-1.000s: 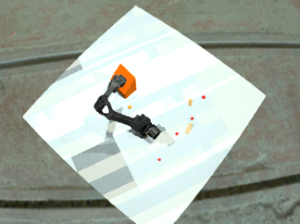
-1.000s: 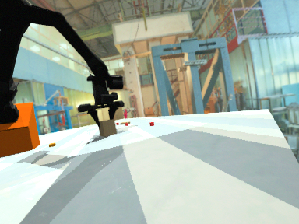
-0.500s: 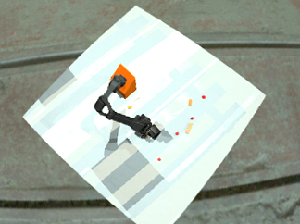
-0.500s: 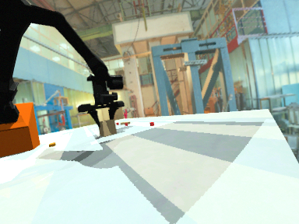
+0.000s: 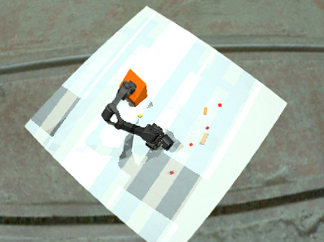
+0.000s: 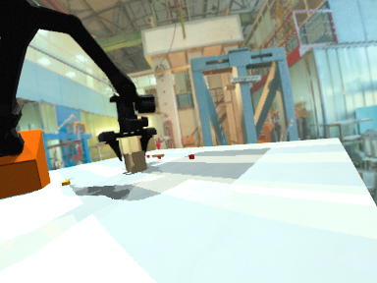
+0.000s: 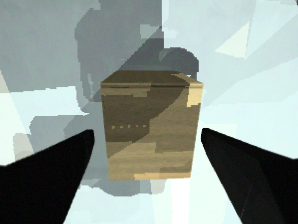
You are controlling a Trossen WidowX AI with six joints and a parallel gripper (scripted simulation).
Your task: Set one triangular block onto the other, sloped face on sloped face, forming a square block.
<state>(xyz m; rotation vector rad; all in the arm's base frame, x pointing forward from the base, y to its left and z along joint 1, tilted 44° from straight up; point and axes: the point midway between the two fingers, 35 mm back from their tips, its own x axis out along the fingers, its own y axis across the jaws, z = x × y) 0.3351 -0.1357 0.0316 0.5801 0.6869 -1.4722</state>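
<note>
The two wooden triangular blocks sit together as one squarish block on the table. The upper block [image 7: 150,160] shows a nearly square top face in the wrist view. A thin seam runs along its far edge, and a strip of the lower block [image 7: 142,77] shows beyond it. In the exterior view the stack [image 6: 134,161] stands upright; its sloped joint cannot be made out. My gripper [image 6: 133,155] [image 7: 148,134] is open around the stack, with a visible gap on each side in the wrist view. In the top view the arm mostly hides the stack.
An orange wedge-shaped body [image 5: 140,94] [image 6: 38,159] is at the arm's base. A small yellow piece [image 5: 139,116] [image 6: 66,182] lies near it. Several small red cubes, one [image 5: 172,172] [image 6: 191,156] nearer the table's edge, and two flat tan pieces, one [image 5: 205,111] farther back, lie beyond the hand.
</note>
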